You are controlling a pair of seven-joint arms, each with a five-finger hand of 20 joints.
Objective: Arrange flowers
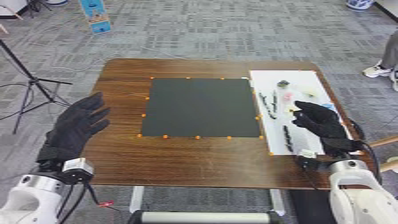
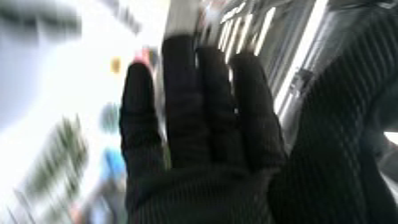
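The head camera looked forward and down from above and well back, taking in nearly all of the table (image 1: 115, 155) and the floor (image 1: 209, 37) beyond. The right wrist camera looked from close up along the right hand (image 1: 322, 121) toward its fingers (image 2: 182, 95). Both views shared that hand and, blur permitting, probably the white sheet (image 1: 275, 77).

Brown wooden table (image 1: 115, 160) beneath dark grey mat (image 1: 201, 107)
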